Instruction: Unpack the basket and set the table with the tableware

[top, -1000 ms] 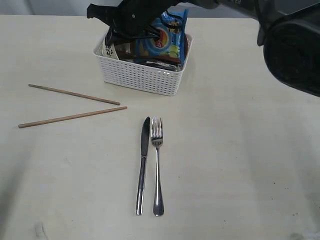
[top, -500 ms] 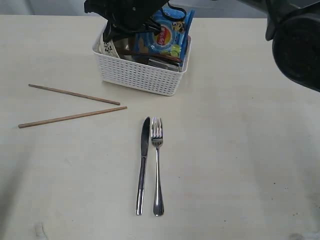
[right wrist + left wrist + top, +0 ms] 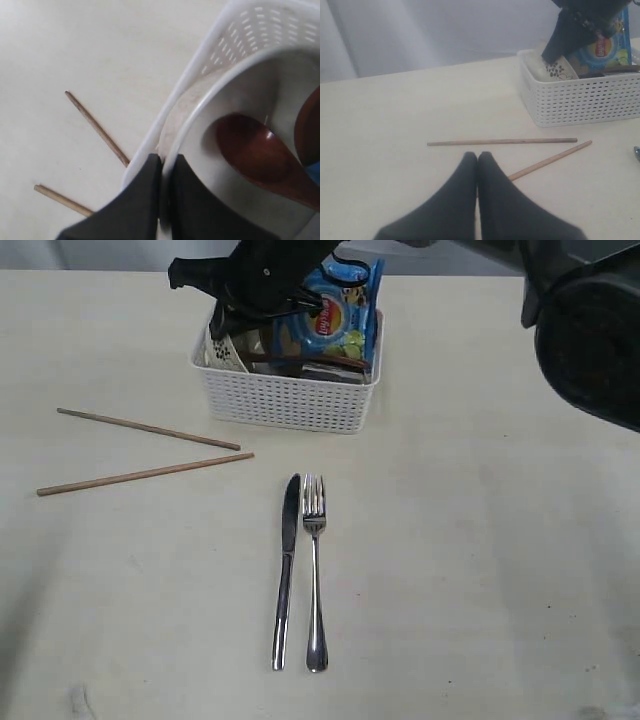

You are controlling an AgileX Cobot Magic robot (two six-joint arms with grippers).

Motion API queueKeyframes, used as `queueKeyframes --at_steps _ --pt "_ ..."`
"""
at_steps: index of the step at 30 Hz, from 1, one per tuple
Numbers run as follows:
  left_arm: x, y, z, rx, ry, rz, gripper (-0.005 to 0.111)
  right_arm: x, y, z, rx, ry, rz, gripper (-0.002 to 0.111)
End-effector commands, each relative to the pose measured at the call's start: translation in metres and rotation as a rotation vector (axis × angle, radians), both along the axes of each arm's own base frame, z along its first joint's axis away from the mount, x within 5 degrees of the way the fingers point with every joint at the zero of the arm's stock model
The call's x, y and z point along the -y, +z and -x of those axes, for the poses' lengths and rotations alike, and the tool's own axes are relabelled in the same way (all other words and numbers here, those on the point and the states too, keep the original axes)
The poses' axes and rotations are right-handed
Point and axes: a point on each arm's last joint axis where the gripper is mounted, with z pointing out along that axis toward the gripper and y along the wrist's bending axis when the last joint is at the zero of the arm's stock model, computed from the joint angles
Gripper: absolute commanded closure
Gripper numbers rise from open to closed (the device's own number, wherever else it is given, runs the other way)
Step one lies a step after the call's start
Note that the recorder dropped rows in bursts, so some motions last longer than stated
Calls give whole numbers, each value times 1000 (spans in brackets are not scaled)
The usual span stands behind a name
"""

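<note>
The white basket [image 3: 290, 395] stands at the back of the table [image 3: 480, 570]. My right gripper [image 3: 166, 159] reaches across to the basket's left end and is shut on the rim of the pale floral bowl [image 3: 235, 85], which leans inside the basket [image 3: 220, 35]. A red-brown spoon [image 3: 255, 155] lies in the bowl [image 3: 226, 352]. On the table lie two chopsticks [image 3: 148, 428] [image 3: 145, 474], a steel knife [image 3: 286, 570] and a fork [image 3: 315, 570]. My left gripper [image 3: 477, 156] hangs shut and empty off to the side of the chopsticks [image 3: 502, 142].
A blue chips bag [image 3: 338, 315] stands in the basket behind the bowl, with dark items under it. The right arm's bulky black body [image 3: 590, 340] fills the upper right of the exterior view.
The basket has swung round on the table, so its front wall now runs square to the view. The right gripper has stayed on the bowl's rim. Nothing else has moved.
</note>
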Motion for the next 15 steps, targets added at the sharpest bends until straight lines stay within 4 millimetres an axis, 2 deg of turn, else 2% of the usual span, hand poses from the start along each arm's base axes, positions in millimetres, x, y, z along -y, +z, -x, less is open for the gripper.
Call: queueKeyframes --at_steps 1,11,15 --pt "0 0 0 8 -7 3 107 1 12 -1 47 6 -8 109" --pt "0 0 0 8 -7 3 107 7 41 0 149 9 -6 109" --pt "0 0 0 8 -7 3 107 5 40 0 134 1 -34 109"
